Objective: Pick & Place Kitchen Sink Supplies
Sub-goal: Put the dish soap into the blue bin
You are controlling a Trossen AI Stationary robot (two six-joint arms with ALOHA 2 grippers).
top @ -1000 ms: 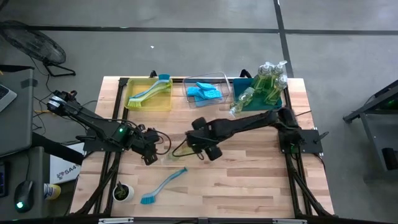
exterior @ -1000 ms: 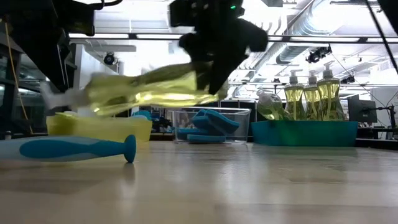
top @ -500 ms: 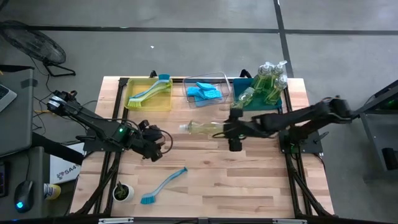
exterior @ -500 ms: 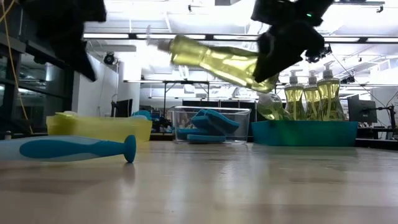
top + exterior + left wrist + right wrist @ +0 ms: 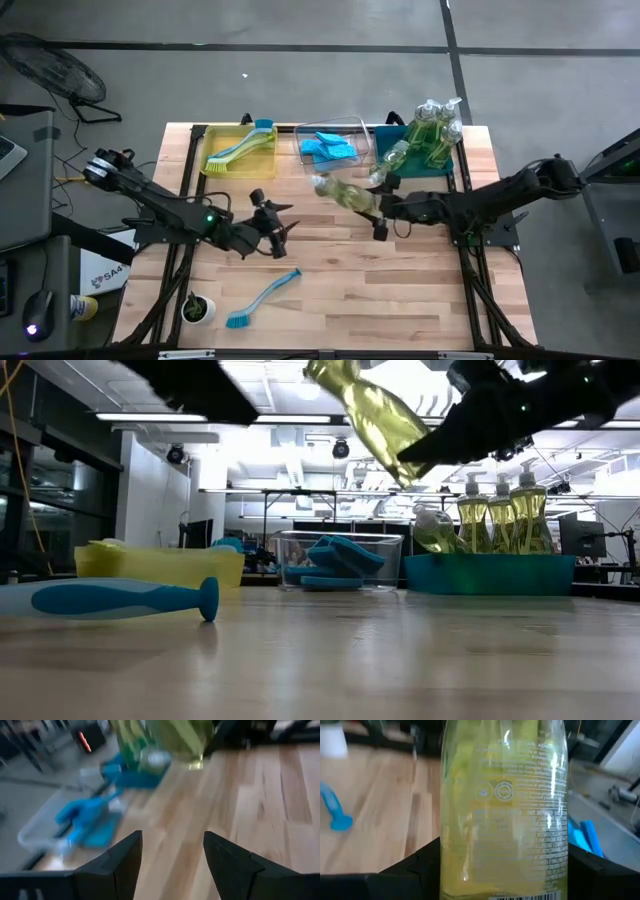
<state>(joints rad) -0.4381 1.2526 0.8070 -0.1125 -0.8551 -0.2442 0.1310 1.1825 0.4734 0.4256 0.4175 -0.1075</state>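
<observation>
High view first: the right gripper (image 5: 381, 212) is clamped on a soap bottle (image 5: 345, 192), carried in the air over the middle of the table (image 5: 400, 290), just in front of the clear bin (image 5: 352, 128) of sponges (image 5: 327, 147) and near the teal bin (image 5: 410, 165), where more bottles (image 5: 432, 128) stand upright. This looks like a handover, so the bottle is probably held high for the left gripper to take. Low view confirms it: the bottle (image 5: 372, 412) is well off the wood, tilted, base in the jaws and neck slanting up and away from the gripper. From above, its long axis runs diagonally, pump end toward the clear bin, base toward the right arm. Right wrist view is filled by the bottle's body (image 5: 504, 810), with dark fingers (image 5: 425, 865) pressed on either side. Meanwhile the left gripper (image 5: 283, 232) hovers left of centre, jaws spread and empty, near a blue dish brush (image 5: 262, 298) lying flat at the front, head toward the potted plant (image 5: 198, 308). Another brush (image 5: 240, 148) rests in the yellow bin (image 5: 212, 168).
</observation>
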